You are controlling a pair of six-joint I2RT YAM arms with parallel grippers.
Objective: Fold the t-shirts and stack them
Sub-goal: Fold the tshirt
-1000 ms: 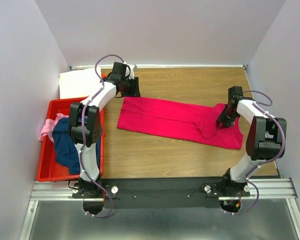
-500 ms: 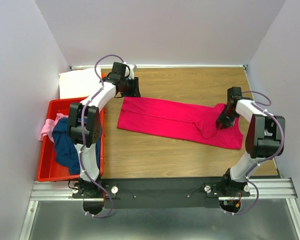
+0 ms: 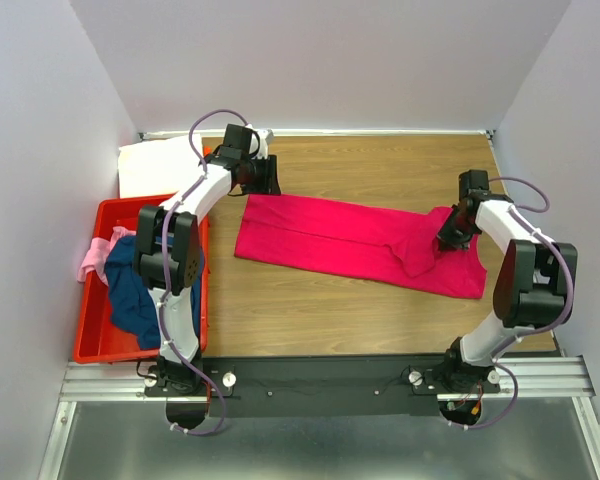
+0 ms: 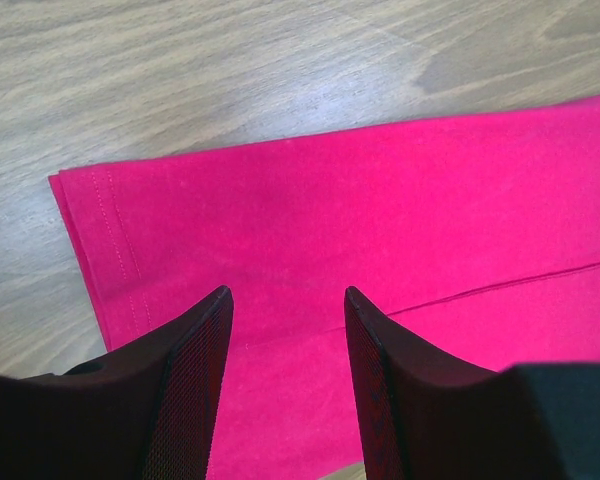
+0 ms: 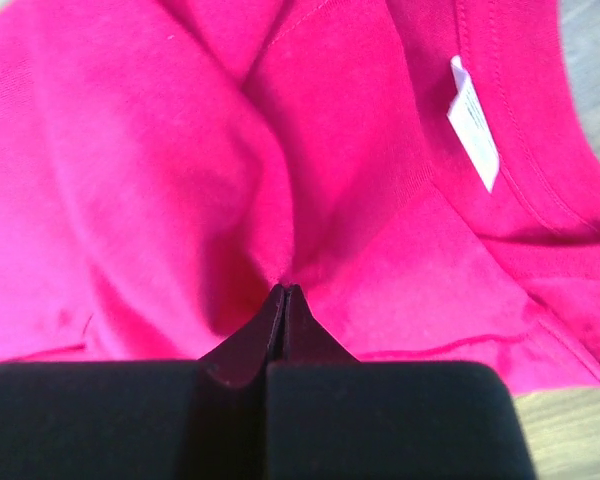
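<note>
Near left, the red bin [image 3: 88, 345] holds the navy t-shirt [image 3: 130, 292] in a heap. The pale pink t-shirt [image 3: 92, 258] spills over the bin's left rim, and my left arm rises along its right wall. At mid-table [image 3: 380, 165], the magenta-pink t-shirt [image 3: 340, 238] lies folded into a long band across the wood, hem to the left and collar to the right. My right gripper [image 5: 282, 290] is pressed together on a raised pucker of that shirt beside the collar, and the cloth gathers into creases at its tips. The white label [image 5: 475, 122] sits just beyond, inside the neckline. Farther back, my left gripper [image 4: 288, 295] hangs over the shirt's far left hem corner with its fingers apart and magenta cloth showing between them. They do not touch the cloth. Farthest off, the white t-shirt [image 3: 155, 165] lies flat in the far left corner behind the bin, and my left forearm crosses over its right edge.
</note>
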